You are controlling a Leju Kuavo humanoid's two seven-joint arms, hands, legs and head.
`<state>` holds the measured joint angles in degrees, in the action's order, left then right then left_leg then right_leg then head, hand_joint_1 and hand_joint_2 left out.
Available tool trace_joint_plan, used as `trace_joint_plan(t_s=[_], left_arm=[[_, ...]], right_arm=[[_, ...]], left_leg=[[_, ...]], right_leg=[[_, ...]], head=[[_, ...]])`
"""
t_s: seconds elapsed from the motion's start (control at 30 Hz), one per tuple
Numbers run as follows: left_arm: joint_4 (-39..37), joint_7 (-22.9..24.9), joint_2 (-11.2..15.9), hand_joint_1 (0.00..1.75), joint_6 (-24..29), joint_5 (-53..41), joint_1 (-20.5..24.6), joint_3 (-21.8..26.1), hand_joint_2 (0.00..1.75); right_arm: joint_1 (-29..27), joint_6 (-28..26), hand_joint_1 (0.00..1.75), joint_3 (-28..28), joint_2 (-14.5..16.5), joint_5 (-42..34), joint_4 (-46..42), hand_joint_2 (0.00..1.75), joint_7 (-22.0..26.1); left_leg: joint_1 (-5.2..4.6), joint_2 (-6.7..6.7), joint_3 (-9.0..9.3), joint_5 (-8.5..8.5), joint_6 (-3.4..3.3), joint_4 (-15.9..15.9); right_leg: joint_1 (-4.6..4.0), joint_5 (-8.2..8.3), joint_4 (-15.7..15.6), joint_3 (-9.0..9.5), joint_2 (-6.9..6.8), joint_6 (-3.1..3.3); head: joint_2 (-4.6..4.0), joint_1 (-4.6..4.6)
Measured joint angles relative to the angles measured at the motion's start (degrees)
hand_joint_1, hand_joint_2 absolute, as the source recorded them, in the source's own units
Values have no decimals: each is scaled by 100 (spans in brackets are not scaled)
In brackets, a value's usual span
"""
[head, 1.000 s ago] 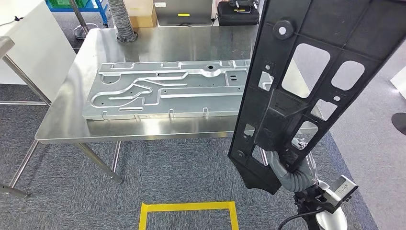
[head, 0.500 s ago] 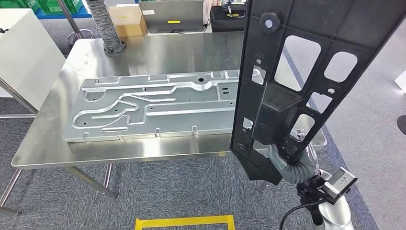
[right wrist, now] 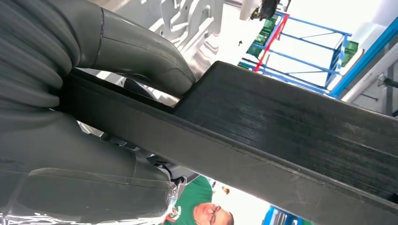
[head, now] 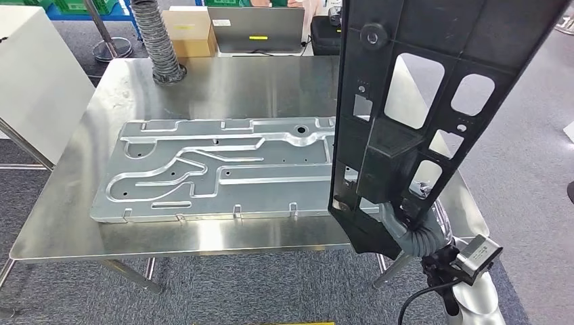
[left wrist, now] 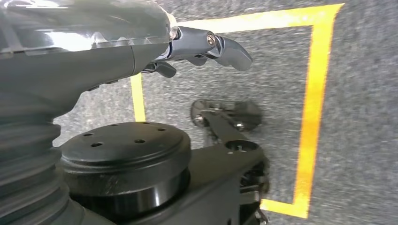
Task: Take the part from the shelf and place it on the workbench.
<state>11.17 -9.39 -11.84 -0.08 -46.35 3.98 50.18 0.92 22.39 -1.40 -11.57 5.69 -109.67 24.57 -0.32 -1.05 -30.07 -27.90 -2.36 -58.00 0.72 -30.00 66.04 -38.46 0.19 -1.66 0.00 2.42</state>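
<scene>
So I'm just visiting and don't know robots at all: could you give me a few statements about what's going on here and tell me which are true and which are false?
1. The right hand grips the black plastic part. True.
2. The black plastic part lies flat on the steel workbench. False: it is held up on end, above the bench's right side.
3. A silver stamped metal panel lies on the workbench. True.
4. The left hand holds the panel. False: it hangs above grey carpet with yellow floor tape, holding nothing.
5. A grey ribbed hose stands at the bench's far left corner. True.
</scene>
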Motion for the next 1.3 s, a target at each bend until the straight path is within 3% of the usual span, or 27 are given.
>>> trace_joint_plan(t_s=[0.07, 0.1, 0.17, 0.23, 0.27, 0.33, 0.4, 0.43, 0.47, 0.53, 0.57, 0.6, 0.73, 0.8, 0.87, 0.9, 0.93, 0.97, 1.03, 1.1, 1.17, 1.23, 1.3], left_arm=[[-4, -3, -7, 0, 2, -24, 8, 0, 175], [-7, -4, -10, 0, 1, -37, 9, -1, 175], [-9, -22, -11, 0, -7, -78, 16, -1, 175], [-9, -57, -10, 0, -20, -106, 20, -3, 175], [-9, -72, -9, 0, -24, -112, 26, -3, 175], [-9, -85, -8, 0, -25, -112, 31, -4, 175], [-9, -91, -5, 0, -25, -118, 28, -3, 175], [-9, -96, -4, 0, -25, -128, 26, -3, 175], [-9, -104, -3, 0, -25, -143, 26, -3, 175], [-9, -126, -1, 0, -25, -175, 33, -3, 175], [-9, -138, -1, 0, -25, -189, 40, -4, 175], [-9, -151, -1, 0, -25, -202, 46, -4, 175], [-9, -188, -1, 0, -32, -246, 34, -2, 175], [-9, -205, -1, 0, -45, -279, 42, -2, 175], [-9, -215, -1, 0, -55, -305, 45, -2, 175], [-9, -217, -1, 0, -58, -314, 42, -2, 175], [-9, -219, -1, 0, -58, -322, 39, -2, 175], [-9, -222, -1, 0, -59, -330, 39, -2, 175], [-9, -234, -3, 0, -60, -341, 42, -2, 175], [-9, -246, -8, 0, -60, -343, 51, -2, 175], [-9, -252, -14, 0, -59, -329, 57, -2, 175], [-9, -266, -13, 0, -58, -303, 65, -2, 175], [-9, -294, -9, 0, -52, -278, 72, 3, 175]], right_arm=[[-7, -28, 171, 4, -22, 3, 10, 175, 3], [-18, -49, 171, 6, -36, 9, 15, 175, 4], [-45, -130, 171, 9, -67, 75, 19, 175, 4], [-61, -272, 171, 7, -93, 248, 14, 175, 8], [-61, -350, 171, 7, -99, 364, 10, 175, 9], [-60, -495, 171, 17, -104, 603, 4, 175, -2], [-57, -613, 171, 44, -107, 780, 2, 175, -39], [-47, -675, 171, 63, -114, 859, 2, 175, -67], [-25, -736, 171, 86, -127, 938, 5, 175, -100], [60, -854, 171, 134, -174, 1088, 20, 175, -155], [113, -920, 171, 153, -208, 1164, 31, 175, -178], [167, -986, 171, 167, -248, 1248, 45, 175, -195], [418, -1444, 171, 259, -490, 1898, 116, 175, -282], [595, -1744, 171, 342, -653, 2359, 166, 175, -364], [757, -2000, 171, 463, -815, 2780, 245, 175, -430], [821, -2103, 171, 535, -890, 2955, 297, 175, -455], [882, -2198, 171, 606, -958, 3120, 353, 175, -478], [955, -2291, 171, 682, -1029, 3293, 417, 175, -498], [1143, -2466, 171, 839, -1167, 3650, 549, 175, -534], [1366, -2610, 171, 1026, -1277, 4004, 713, 175, -580], [1564, -2670, 171, 1234, -1348, 4289, 913, 175, -625], [1738, -2671, 171, 1430, -1397, 4453, 1109, 175, -645], [1898, -2661, 171, 1616, -1427, 4528, 1291, 175, -662]], left_leg=[[-16, -13, 95, -106, 45, -10], [-21, -19, 114, -141, 75, -15], [-28, -27, 109, -148, 137, -60], [-25, -3, -23, -151, 196, -342], [-17, 12, -171, -218, 228, -618], [19, 40, -573, -524, 285, -1305], [51, 57, -885, -730, 327, -1705], [61, 63, -913, -652, 337, -1631], [68, 67, -841, -455, 338, -1367], [66, 76, -544, 10, 309, -561], [57, 81, -436, 109, 277, -265], [48, 84, -378, 164, 240, -91], [42, 79, -324, 267, 81, 23], [45, 84, -304, 307, 25, 63], [29, 83, -311, 305, 2, 64], [22, 80, -310, 299, -6, 61], [16, 74, -308, 293, -9, 56], [12, 67, -301, 284, -9, 50], [-1, 55, -285, 260, 8, 33], [-25, 55, -288, 238, 45, 13], [-32, 58, -296, 228, 93, 14], [-32, 62, -314, 175, 158, -36], [-21, 66, -489, -66, 227, -429]], right_leg=[[-44, 539, -552, 69, 7, 71], [-65, 697, -675, 65, 11, 106], [-72, 729, -717, 68, 11, 165], [-44, 714, -777, 152, 0, 221], [-31, 697, -804, 200, -8, 247], [-27, 656, -824, 262, -21, 279], [-23, 618, -823, 299, -21, 281], [-21, 602, -823, 322, -19, 275], [-17, 586, -823, 348, -17, 264], [-17, 558, -816, 396, -14, 231], [-23, 549, -812, 404, -12, 202], [-30, 539, -808, 405, -11, 168], [-16, 455, -732, 395, -16, 12], [4, 167, -275, 198, -17, -40], [7, -189, 480, -158, -16, -77], [8, -259, 738, -284, -17, -88], [8, -222, 803, -318, -17, -90], [8, -77, 633, -240, -17, -82], [-1, 307, -149, 139, -16, -35], [-29, 490, -711, 397, -14, 32], [-56, 492, -808, 422, -11, 86], [-25, 507, -848, 441, -16, 143], [10, 520, -889, 465, -29, 196]], head=[[0, -6], [0, -11], [0, -22], [0, -21], [0, -21], [0, -21], [0, -21], [-1, -21], [-1, -21], [-1, -21], [0, -21], [0, -21], [0, -21], [0, -21], [0, -21], [0, -21], [0, -21], [0, -21], [0, -21], [0, -21], [0, -21], [0, -21], [0, -21]])
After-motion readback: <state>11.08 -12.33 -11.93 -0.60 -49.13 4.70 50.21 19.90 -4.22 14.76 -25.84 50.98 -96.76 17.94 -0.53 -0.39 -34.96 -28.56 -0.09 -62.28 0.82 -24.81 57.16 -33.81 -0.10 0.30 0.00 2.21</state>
